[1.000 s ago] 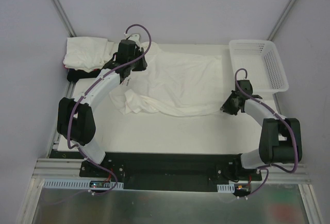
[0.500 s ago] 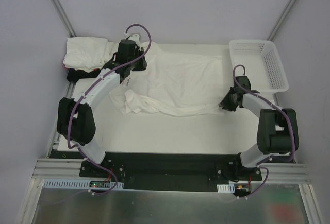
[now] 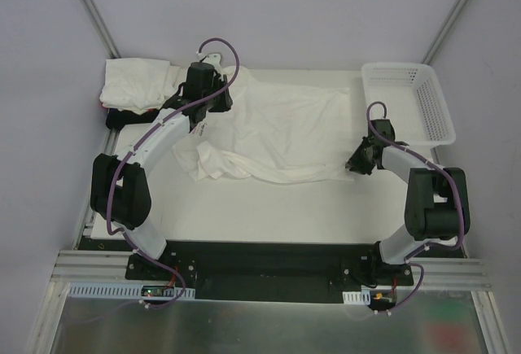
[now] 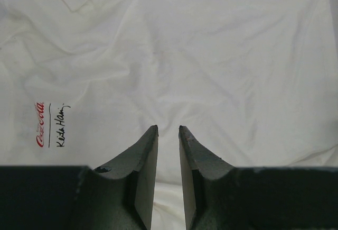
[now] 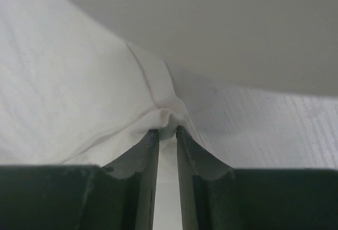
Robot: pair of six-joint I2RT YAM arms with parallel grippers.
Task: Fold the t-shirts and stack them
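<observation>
The right hand (image 5: 163,130) is closing on the right hem of the large white cloth t-shirt (image 3: 285,130), fabric puckered at its fingertips. The left hand (image 4: 167,128) sits over the shirt's far left corner, fingers a narrow slit apart; no cloth is pinched between them. The pale flat bench (image 3: 269,207) carries everything. The t-shirt lies spread and wrinkled across its far middle, the near left part bunched. At the far left corner a heap of white cloth shirts (image 3: 134,84) rests on a black garment (image 3: 122,118). At the far right stands a white plastic mesh basket (image 3: 395,67). Just beside the left hand, small red and black lettering (image 4: 46,132) marks the t-shirt.
</observation>
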